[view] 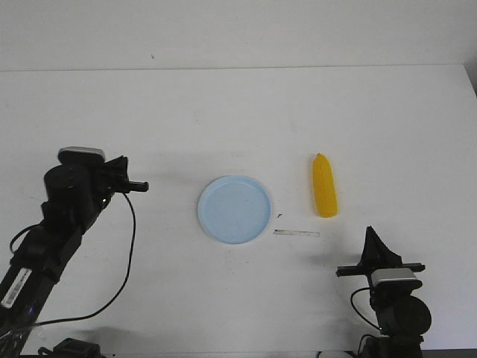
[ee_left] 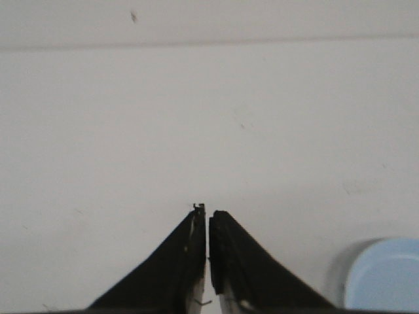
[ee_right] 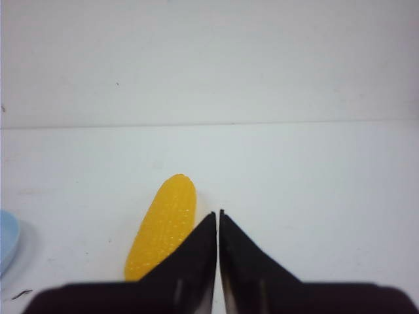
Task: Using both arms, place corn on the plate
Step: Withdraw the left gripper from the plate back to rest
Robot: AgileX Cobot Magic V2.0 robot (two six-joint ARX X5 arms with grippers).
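A plain white desk (view: 223, 112) fills the front view, running back to a pale wall, and carries 1 plate, 1 corn cob and 1 thin pale strip. The plate (view: 235, 209), round, shallow and light blue, sits near the middle of the desk with nothing on it. The corn (view: 323, 186) lies flat on the desk to the right of the plate, apart from it, its long axis running away from the robot and its narrower tip pointing toward the wall. The strip (view: 297, 233) lies between plate and corn, a little nearer the robot, with a tiny dark fleck just beside it.

2 black arms are in view, 1 at each side. The left hand (view: 138, 186) hovers left of the plate, its fingers (ee_left: 226, 261) pressed together and holding nothing; the plate's edge shows at the corner of its wrist view. The right hand (view: 370, 242) sits nearer the robot than the corn, its fingers (ee_right: 239, 261) also pressed together and empty, the cob lying just beyond their tips
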